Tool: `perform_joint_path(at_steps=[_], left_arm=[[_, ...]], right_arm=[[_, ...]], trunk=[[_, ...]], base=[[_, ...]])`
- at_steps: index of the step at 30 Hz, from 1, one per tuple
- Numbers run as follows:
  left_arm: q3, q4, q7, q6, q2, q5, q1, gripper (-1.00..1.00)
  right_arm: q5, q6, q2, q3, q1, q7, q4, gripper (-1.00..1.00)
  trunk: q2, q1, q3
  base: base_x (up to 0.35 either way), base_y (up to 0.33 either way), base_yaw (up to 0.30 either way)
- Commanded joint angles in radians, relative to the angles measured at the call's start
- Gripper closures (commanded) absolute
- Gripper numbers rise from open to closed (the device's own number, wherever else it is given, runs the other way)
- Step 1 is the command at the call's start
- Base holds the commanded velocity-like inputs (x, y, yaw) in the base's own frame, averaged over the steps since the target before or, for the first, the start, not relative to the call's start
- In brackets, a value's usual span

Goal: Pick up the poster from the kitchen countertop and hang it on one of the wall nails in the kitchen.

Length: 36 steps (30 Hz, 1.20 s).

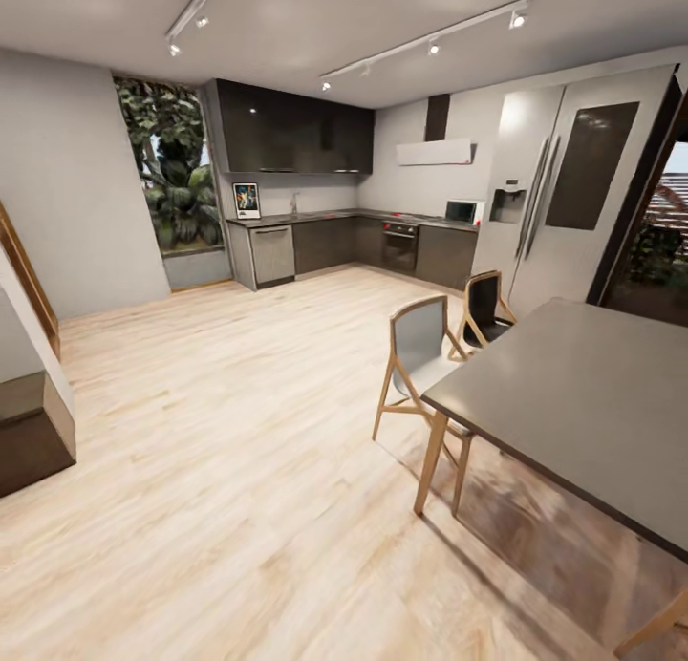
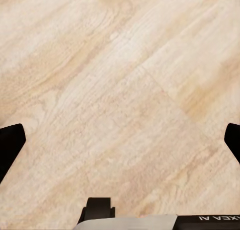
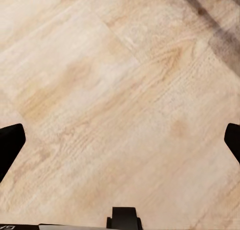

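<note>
Far across the wood floor (image 1: 239, 432), the poster (image 1: 246, 201) is standing upright on the countertop (image 1: 315, 218) against the wall, while both grippers (image 2: 120, 140) (image 3: 120, 140) are hanging wide open, holding nothing, over bare planks.

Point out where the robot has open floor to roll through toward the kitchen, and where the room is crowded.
Open: the wooden floor from the camera to the kitchen countertop, where the poster stands, bordered by the left wall and window. Crowded: the right side, with the dining table, two chairs and the fridge.
</note>
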Motion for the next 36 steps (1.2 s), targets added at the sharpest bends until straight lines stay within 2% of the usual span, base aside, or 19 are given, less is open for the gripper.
perform_joint_path(at_steps=[1, 36], left_arm=[[0.001, -0.001, 0.000, -0.002, -0.001, 0.000, 0.000, -1.00], [0.002, -0.001, 0.000, -0.002, 0.001, 0.000, 0.000, -1.00]], right_arm=[[0.001, -0.003, 0.000, 0.001, 0.000, 0.000, 0.001, -1.00], [0.001, -0.002, -0.002, 0.001, 0.000, 0.000, 0.001, -1.00]], trunk=[[0.000, 0.001, -0.001], [0.000, 0.001, -0.001]], base=[[0.309, 0.158, 0.197], [0.323, 0.114, 0.011]])
